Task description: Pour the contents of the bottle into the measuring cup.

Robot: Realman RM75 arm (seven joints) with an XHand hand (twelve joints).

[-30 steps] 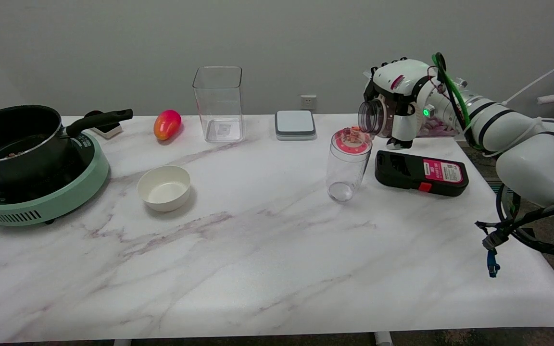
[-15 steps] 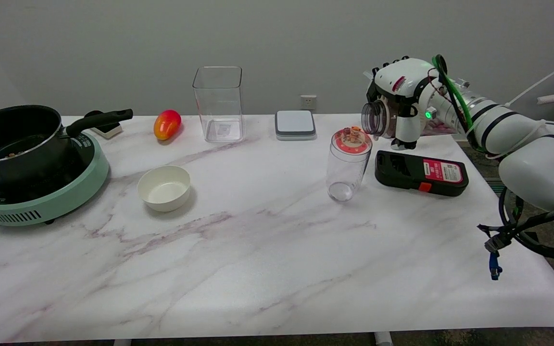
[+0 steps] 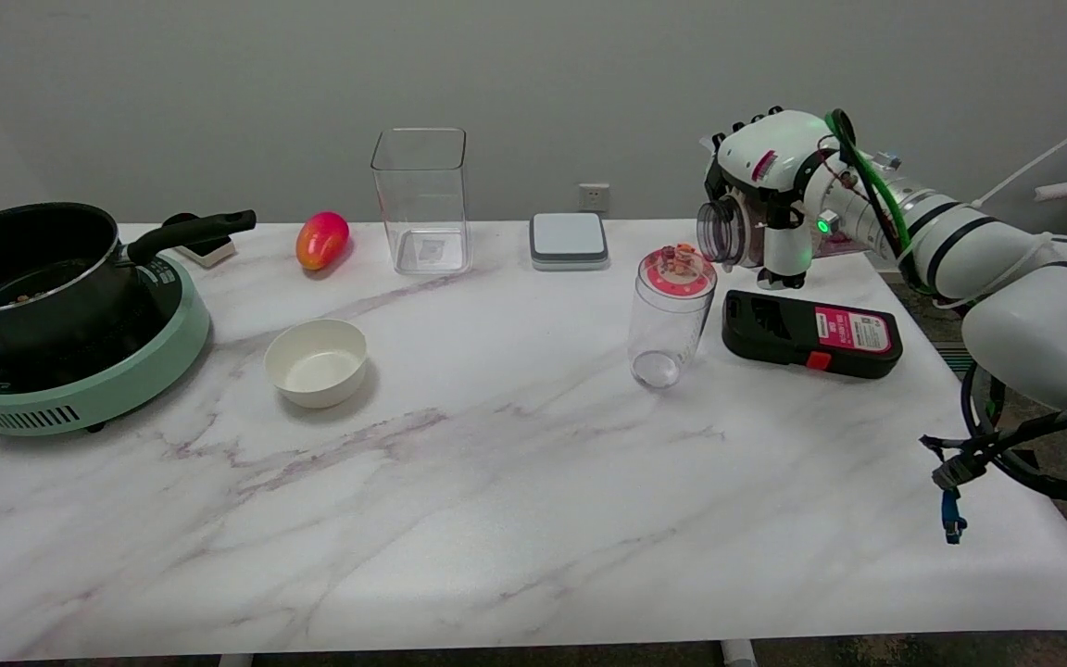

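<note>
— Right hand (image 3: 768, 199): state and position?
— Raised above the far right of the table (image 3: 515, 519), fingers wrapped around a clear bottle (image 3: 724, 232). Bottle lying on its side, open mouth facing left.

— Position relative to the cup?
— Mouth just up and right of the measuring cup (image 3: 671, 315), apart from it. Cup clear, upright on the table, red ring at the rim, a few small pieces showing at the top. Contents of the bottle too unclear to report.

— Nearest other items?
— Black device with a red label (image 3: 811, 334), flat, just right of the cup and below the hand. Grey-lidded box (image 3: 569, 240) left of the hand near the far edge.

— Further out?
— Tall clear container (image 3: 421, 200) at the back centre, red-orange fruit (image 3: 321, 240) left of it. White bowl (image 3: 316, 362) well left of the cup. Black pot (image 3: 29, 271) on a green cooker (image 3: 89, 384) at the far left.
</note>
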